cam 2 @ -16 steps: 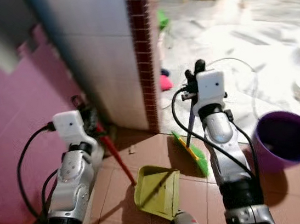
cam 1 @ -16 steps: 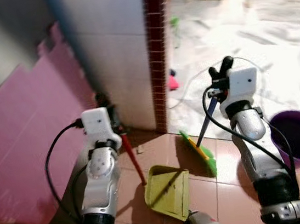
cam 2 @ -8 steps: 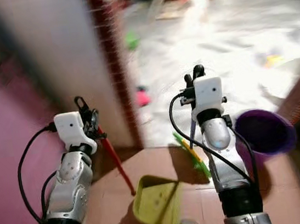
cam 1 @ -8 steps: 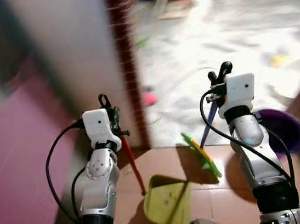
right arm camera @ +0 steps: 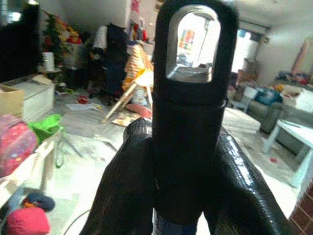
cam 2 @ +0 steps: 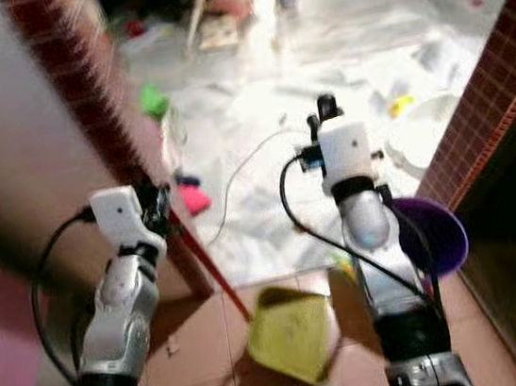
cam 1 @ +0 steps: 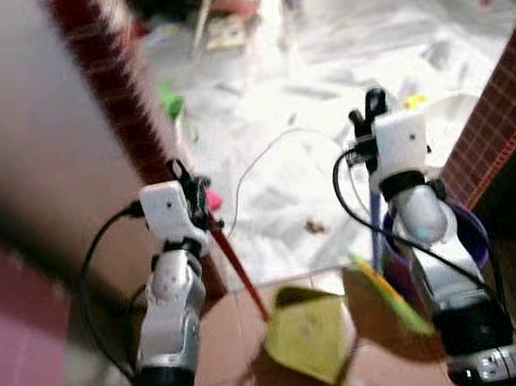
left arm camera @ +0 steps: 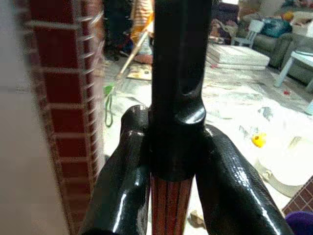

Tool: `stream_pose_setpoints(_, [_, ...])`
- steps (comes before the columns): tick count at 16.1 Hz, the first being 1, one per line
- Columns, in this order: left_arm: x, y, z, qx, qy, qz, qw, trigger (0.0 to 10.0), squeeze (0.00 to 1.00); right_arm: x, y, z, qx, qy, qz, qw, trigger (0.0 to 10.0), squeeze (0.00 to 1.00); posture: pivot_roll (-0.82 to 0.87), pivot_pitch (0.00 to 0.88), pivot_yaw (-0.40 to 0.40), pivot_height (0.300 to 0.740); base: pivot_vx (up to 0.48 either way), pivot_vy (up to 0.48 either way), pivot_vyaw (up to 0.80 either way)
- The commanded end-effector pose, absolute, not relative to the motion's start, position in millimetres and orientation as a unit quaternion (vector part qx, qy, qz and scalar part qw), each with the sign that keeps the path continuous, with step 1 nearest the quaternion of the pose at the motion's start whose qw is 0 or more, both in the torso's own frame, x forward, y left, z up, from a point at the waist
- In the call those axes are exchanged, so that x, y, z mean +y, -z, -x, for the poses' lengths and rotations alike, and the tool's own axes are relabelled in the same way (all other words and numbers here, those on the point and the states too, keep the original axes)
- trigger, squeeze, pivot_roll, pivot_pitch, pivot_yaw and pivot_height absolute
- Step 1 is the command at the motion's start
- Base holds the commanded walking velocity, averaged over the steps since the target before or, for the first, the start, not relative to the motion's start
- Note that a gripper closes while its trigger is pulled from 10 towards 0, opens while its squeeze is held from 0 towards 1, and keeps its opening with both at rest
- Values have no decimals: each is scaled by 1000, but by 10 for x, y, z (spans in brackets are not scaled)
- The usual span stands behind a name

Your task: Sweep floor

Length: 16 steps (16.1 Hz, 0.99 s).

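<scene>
My left gripper (cam 1: 188, 181) is shut on the black-capped top of a red handle (cam 1: 239, 267), which runs down to a yellow-green dustpan (cam 1: 309, 331) on the brown tiles between my arms. In the left wrist view both fingers (left arm camera: 122, 181) press on that handle (left arm camera: 176, 73). My right gripper (cam 1: 373, 109) is shut on the black cap of the broom's blue stick (cam 1: 376, 235). Its green and yellow head (cam 1: 387, 292) rests beside the dustpan. The cap's hanging hole (right arm camera: 191, 44) shows in the right wrist view.
A dark-red tiled pillar edge (cam 1: 122, 97) stands close on my left and a brick-tiled wall (cam 1: 506, 122) on my right. A purple bucket (cam 2: 436, 241) sits behind my right arm. Ahead, the pale floor holds a white cable (cam 1: 262, 154), debris (cam 1: 317, 227) and scattered toys (cam 2: 153, 100).
The whole picture has swung: the pink panel has slid out on the left and the bright room ahead has come into view. Both grippers keep their hold.
</scene>
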<state>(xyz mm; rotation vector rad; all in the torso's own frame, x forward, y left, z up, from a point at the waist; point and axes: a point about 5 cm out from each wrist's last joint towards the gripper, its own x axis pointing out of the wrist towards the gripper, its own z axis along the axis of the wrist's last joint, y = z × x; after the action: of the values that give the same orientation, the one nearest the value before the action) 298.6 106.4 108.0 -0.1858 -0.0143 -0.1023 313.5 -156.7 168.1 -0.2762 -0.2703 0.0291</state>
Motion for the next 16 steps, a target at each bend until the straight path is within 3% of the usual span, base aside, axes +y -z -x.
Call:
stream_pose_setpoints(1, [959,-1173,-2979,-24,60,104,992,10000,0,-1624,-1890,-3151,-182,-4,151,972,10000,0,-136,0,62,740,337,341,0])
stream_pose_setpoints(9, [977,-1156,-2960,-19,56,92,994,10000,0,-1513,-1934,-3167,-201,-12,144,969,10000,0,-121,0,57,740,322,332,0])
stream_pose_setpoints(16, [1094,-1080,-2944,-11,-27,54,998,10000,0,-1367,-2116,-3180,-255,-72,150,953,10000,0,-114,0,50,740,0,0,0])
